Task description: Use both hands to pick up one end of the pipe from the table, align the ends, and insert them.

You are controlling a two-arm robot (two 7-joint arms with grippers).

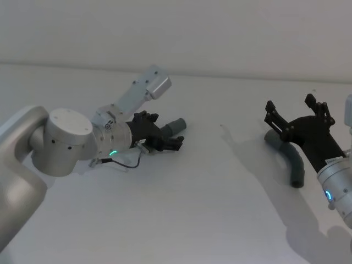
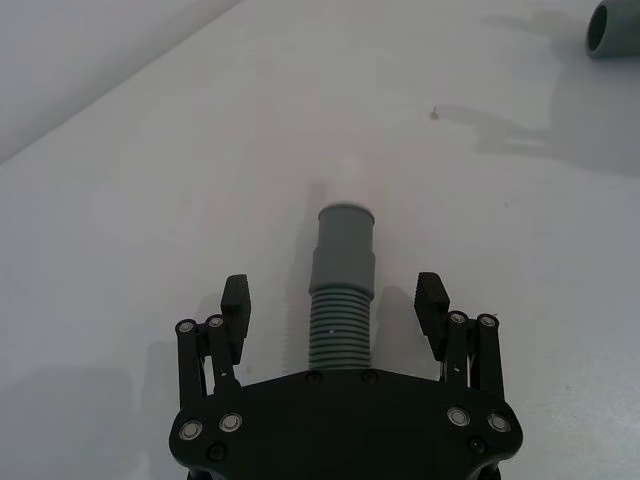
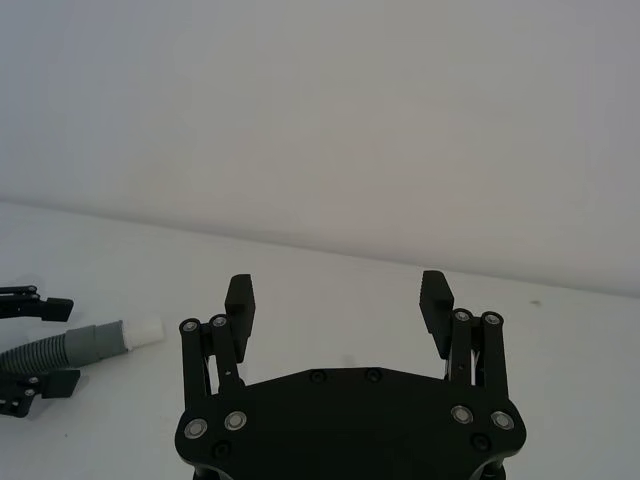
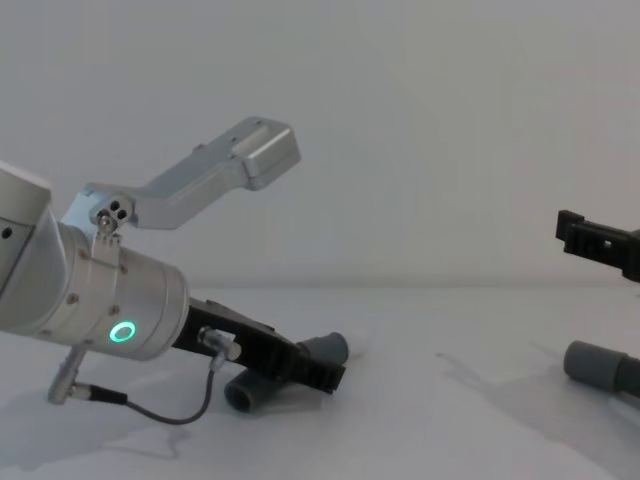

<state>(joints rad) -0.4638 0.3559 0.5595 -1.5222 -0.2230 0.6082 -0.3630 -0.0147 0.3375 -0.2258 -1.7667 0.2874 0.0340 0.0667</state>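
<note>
Both pincers are spread wide, nothing gripped yet. The left pincer (image 2: 333, 292) is set low over the counter (image 1: 192, 214), astride the ribbed hose (image 2: 338, 330) just behind its cuff (image 2: 345, 245), prob. so the tip (image 3: 143, 330) is left free. The right pincer (image 3: 338, 292) is held above the curved hose (image 1: 293, 162).

I saw the straight hose piece (image 2: 338, 335), dark grey and ribbed, lying lengthwise between the spread jaws of the left gripper (image 2: 334, 292), touching neither. Its smooth grey cuff (image 2: 345, 245) reached out past the jaw tips and ended in a narrower white tip (image 3: 143, 332). The short curved piece (image 1: 295, 159) lay on the white worktop (image 1: 192, 209) below the right gripper (image 1: 290, 104), outside its open jaws. Its plain socket cuff (image 4: 595, 365) was turned toward the left gripper's side.
</note>
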